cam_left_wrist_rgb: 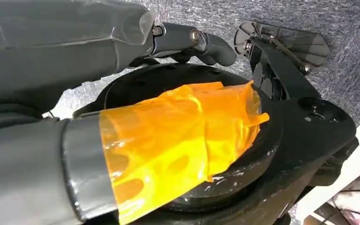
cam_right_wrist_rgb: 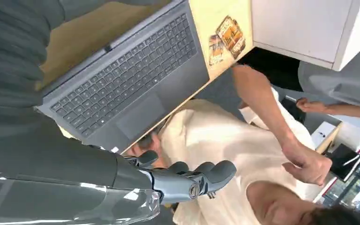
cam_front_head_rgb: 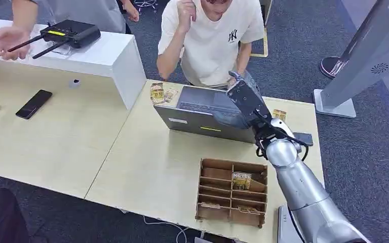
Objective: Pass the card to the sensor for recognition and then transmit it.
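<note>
Right hand [cam_front_head_rgb: 244,98] is reaching empty, fingers spread, over the open grey laptop [cam_front_head_rgb: 202,117] toward the seated person [cam_front_head_rgb: 215,35], risking bumping the lid.

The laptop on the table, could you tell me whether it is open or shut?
Open. The laptop has its lid raised toward the robot, and the right wrist view shows its keyboard and touchpad uncovered.

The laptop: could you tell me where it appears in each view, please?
Head view: the laptop stands open at the table's far edge, before the seated person, just beyond the right hand.
Left wrist view: not in it.
Right wrist view: keyboard at upper left.
Shared landmark: the cards beside it.
</note>
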Robot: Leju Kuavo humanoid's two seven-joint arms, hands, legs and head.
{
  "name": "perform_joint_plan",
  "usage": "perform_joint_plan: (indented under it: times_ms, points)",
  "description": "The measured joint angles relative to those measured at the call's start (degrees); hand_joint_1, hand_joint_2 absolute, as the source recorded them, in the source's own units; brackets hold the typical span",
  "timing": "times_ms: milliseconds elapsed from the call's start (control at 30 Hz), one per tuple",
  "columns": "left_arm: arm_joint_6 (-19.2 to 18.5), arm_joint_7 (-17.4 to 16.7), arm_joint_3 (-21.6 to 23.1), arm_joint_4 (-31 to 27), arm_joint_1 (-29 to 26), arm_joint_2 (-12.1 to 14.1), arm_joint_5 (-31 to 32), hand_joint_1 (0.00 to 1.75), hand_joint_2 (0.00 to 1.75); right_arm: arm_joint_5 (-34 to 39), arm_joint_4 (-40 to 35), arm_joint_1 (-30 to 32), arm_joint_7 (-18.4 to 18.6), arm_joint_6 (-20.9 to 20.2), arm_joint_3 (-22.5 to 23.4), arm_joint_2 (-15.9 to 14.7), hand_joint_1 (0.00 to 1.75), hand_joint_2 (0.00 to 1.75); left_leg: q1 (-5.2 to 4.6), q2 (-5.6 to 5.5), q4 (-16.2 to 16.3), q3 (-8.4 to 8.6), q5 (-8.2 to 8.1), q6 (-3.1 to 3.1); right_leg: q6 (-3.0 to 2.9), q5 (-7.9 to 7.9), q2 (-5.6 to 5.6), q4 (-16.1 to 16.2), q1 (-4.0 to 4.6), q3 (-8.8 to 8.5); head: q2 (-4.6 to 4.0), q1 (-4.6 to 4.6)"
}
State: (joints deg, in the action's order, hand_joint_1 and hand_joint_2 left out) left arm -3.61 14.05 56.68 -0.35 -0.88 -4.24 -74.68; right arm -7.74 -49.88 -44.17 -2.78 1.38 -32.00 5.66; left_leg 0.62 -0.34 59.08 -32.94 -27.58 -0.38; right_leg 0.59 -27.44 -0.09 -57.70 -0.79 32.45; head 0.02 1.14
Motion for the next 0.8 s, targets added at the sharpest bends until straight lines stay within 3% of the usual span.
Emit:
perform_joint_plan:
  times_ms: [333,567,800]
  points:
    - [-0.5,0.3,0.0,0.0,-0.1,0.0,0.5,0.00,0.00,1.4,-3.0,2.9,-0.6,0.0,0.0,0.0,0.00,1.75,0.00,0.00,0.0,0.00,0.00,0.00,0.00,0.00,0.00,0.0,0.00,0.01,0.00,0.02]
    - [-1.3,0.5,0.0,0.0,-0.3,0.1,1.0,0.00,0.00,6.6,-6.3,5.4,-1.9,-0.9,0.8,0.0,0.00,1.75,0.00,0.00,0.0,-0.01,0.00,0.00,0.00,0.00,0.00,0.0,0.00,0.02,0.00,0.00]
    - [-2.3,1.7,-0.1,0.0,-0.7,0.2,1.8,0.00,0.00,11.9,-10.8,8.9,-5.4,-0.7,2.3,0.0,0.00,1.75,0.00,0.01,0.0,-0.02,-0.01,0.00,0.00,-0.01,0.01,0.0,0.00,0.05,0.00,0.00]
